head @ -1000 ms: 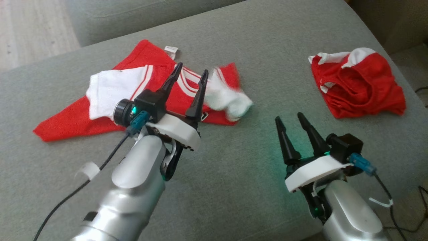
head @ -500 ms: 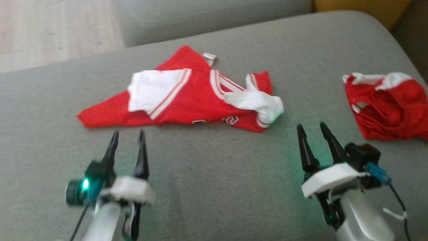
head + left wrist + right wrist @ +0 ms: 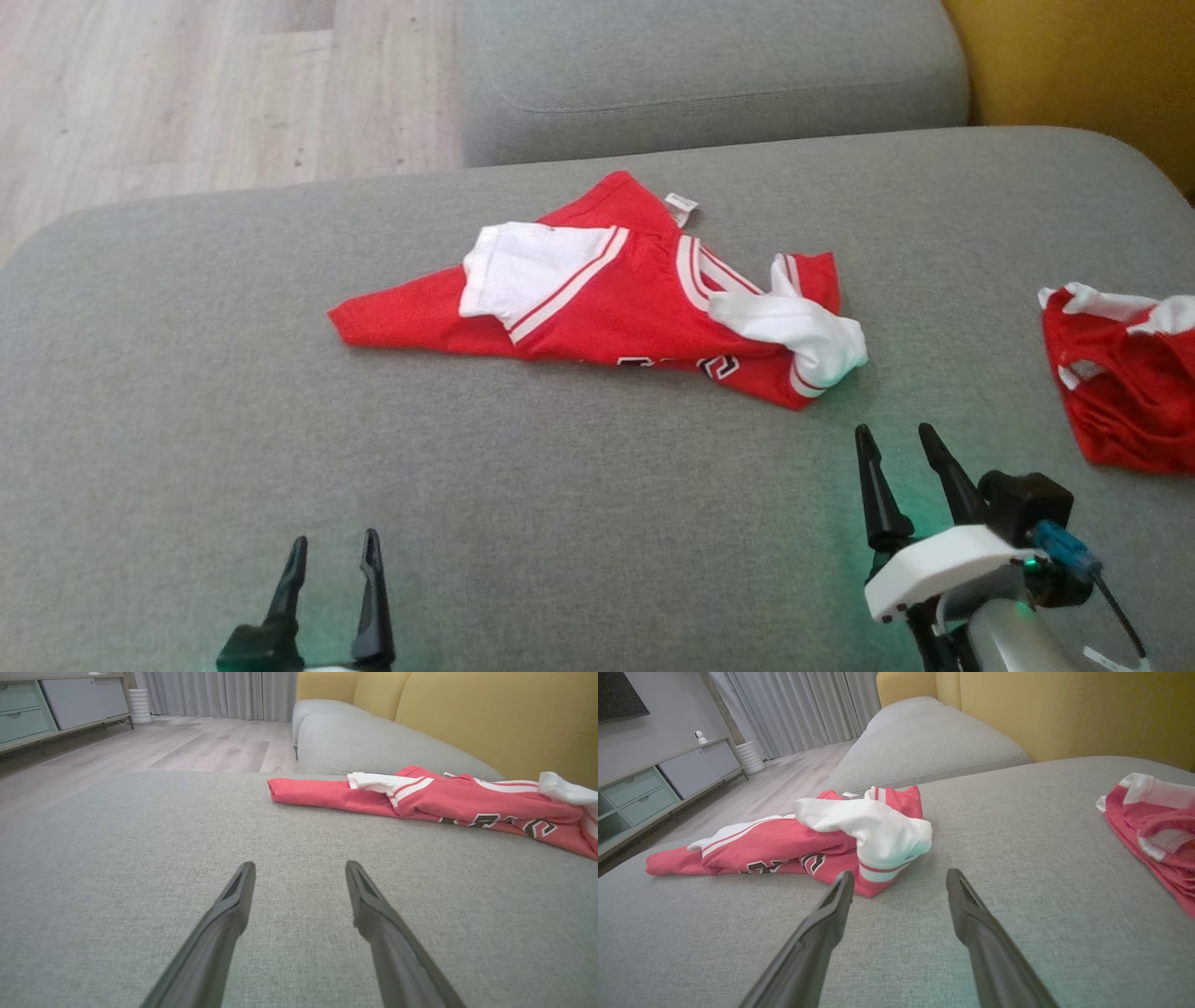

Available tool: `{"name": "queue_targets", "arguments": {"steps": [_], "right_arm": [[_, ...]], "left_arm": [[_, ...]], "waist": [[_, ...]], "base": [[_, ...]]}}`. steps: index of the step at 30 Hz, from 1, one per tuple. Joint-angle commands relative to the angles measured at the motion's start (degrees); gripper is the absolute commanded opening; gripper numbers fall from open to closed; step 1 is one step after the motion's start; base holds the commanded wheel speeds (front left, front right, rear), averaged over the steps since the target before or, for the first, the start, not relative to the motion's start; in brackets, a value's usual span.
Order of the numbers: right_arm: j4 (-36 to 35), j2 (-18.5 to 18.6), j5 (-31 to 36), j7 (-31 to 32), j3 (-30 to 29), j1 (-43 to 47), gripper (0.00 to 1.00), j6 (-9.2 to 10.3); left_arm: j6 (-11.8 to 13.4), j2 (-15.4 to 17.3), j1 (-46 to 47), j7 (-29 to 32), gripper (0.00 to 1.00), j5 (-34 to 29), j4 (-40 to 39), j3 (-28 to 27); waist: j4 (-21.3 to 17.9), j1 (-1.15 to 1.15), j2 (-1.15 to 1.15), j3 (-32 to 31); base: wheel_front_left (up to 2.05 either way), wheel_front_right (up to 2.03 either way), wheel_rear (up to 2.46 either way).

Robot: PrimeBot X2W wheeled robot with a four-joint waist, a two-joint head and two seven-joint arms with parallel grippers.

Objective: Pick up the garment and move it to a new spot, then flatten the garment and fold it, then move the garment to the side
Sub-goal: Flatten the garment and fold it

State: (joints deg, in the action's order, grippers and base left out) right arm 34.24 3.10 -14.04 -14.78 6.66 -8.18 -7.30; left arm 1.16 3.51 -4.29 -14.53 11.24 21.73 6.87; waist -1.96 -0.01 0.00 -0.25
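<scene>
A red and white garment (image 3: 607, 299) lies rumpled on the grey sofa seat (image 3: 467, 485), a white sleeve bunched at its right end. It also lies ahead and to the right in the left wrist view as the garment (image 3: 444, 798), and just beyond the fingertips in the right wrist view as the garment (image 3: 808, 840). My left gripper (image 3: 331, 541) sits low at the bottom left, open and empty, well short of the cloth. My right gripper (image 3: 894, 434) stands open and empty just below the garment's right end.
A second red and white garment (image 3: 1120, 383) lies crumpled at the sofa's right edge, also at the right as the second garment (image 3: 1153, 821). A grey cushion (image 3: 709, 75) sits behind, wooden floor (image 3: 187, 93) to the left, a yellow backrest (image 3: 1074, 65) at top right.
My left gripper has drawn back from over the garment to the bottom left, still open. The camera has tilted, so the whole scene has shifted right and down. The garment lies released.
</scene>
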Motion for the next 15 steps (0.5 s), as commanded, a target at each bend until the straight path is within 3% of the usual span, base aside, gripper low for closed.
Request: {"name": "queue_targets", "arguments": {"steps": [1,8,15], "right_arm": [[-1.5,-0.2,0.1,-0.2,1.0,-1.3,1.0,-0.19],[-1.4,-0.2,-1.2,-0.2,1.7,-2.3,1.0,-0.19],[-0.2,-0.2,-0.9,-0.2,4.1,-8.8,1.0,-0.19]], "left_arm": [[-0.6,-0.3,1.9,-0.5,1.0,-0.8,-2.3,-2.3],[-1.7,-0.6,2.3,-0.5,1.0,-1.4,-2.4,-1.8],[-1.2,-0.6,3.6,-0.5,1.0,0.9,-2.3,1.3]], "waist": [[0.8,0.01,0.0,-0.2],[2.3,0.01,0.0,0.5],[4.7,0.01,0.0,2.5]], "base": [[0.0,0.0,0.0],[0.0,0.0,0.0],[0.0,0.0,0.0]]}}
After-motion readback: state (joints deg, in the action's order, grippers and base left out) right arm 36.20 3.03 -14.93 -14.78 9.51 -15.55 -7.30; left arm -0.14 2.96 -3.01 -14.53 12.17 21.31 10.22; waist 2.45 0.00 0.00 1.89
